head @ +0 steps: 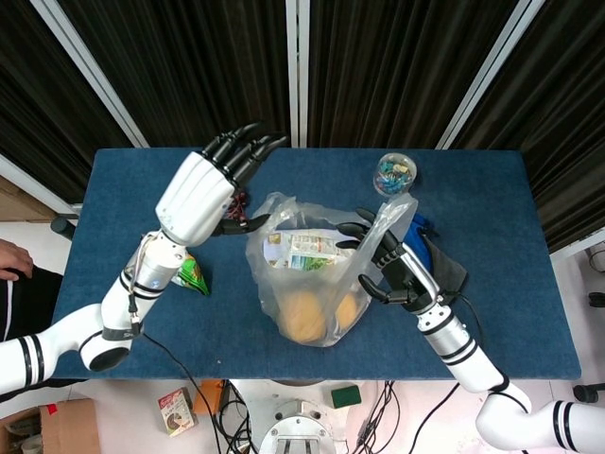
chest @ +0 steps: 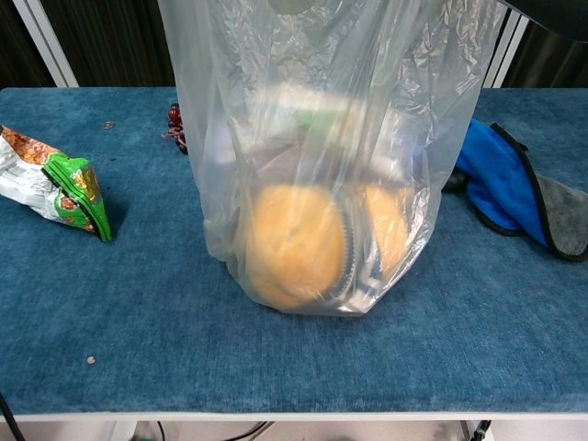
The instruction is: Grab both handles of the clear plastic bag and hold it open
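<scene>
The clear plastic bag (head: 302, 284) stands upright mid-table, with round orange items and a printed carton inside; in the chest view the bag (chest: 312, 138) fills the middle. My right hand (head: 388, 263) grips the bag's right handle (head: 395, 213), which runs as a strip over its fingers. My left hand (head: 203, 194) hovers above the bag's left rim (head: 267, 210), fingers spread and holding nothing, its thumb close to the plastic. Whether the thumb touches the bag is unclear. The chest view shows neither hand clearly.
A green snack packet (head: 192, 274) (chest: 64, 184) lies left of the bag. Dark grapes (chest: 175, 124) sit behind it, mostly hidden under my left hand. A blue and grey cloth (head: 433, 244) (chest: 505, 184) lies to the right. A jar of coloured clips (head: 395, 173) stands at the back.
</scene>
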You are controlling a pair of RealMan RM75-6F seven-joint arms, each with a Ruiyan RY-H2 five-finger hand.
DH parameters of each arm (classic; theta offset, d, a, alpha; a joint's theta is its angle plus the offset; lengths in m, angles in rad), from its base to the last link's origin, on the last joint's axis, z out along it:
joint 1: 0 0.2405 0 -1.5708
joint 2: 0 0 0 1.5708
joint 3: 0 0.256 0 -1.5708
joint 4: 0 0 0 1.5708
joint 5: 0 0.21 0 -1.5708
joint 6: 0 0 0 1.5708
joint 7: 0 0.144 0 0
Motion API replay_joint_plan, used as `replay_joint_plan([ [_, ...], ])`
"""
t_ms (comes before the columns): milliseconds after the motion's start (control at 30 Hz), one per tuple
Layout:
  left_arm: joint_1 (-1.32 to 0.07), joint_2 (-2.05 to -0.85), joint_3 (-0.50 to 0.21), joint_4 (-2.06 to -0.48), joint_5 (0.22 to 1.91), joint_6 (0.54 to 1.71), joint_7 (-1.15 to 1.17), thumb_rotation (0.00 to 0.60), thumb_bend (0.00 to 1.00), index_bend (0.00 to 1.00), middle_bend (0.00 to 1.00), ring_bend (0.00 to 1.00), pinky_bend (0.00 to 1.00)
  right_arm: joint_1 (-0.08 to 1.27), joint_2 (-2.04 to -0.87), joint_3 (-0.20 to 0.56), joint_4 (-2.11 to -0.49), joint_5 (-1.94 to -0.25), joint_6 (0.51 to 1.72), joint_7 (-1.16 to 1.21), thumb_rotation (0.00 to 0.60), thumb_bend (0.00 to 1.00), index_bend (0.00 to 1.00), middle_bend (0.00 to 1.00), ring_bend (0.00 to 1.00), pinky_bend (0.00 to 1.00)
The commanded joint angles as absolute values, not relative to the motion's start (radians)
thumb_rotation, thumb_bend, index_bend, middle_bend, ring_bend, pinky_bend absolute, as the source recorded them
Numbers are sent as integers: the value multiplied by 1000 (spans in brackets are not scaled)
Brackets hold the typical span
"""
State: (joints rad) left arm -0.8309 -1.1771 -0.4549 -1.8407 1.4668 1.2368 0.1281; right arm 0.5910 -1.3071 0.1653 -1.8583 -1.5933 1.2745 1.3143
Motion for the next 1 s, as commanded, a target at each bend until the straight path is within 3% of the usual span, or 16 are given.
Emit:
replay_joint_plan([
  [33, -850, -1174, -454, -1836, 1461, 1216, 143, 562, 0, 67, 177, 99, 236, 591, -1309, 166, -1858, -1592, 1275, 1313, 600, 398, 67, 146, 107, 192],
  [1000, -931, -1212, -466, -1914, 1283, 1123, 23, 549, 0, 68, 193, 99, 225, 619, -1333, 173, -1856, -1578, 1229, 1292, 600, 398, 62, 145, 107, 191],
])
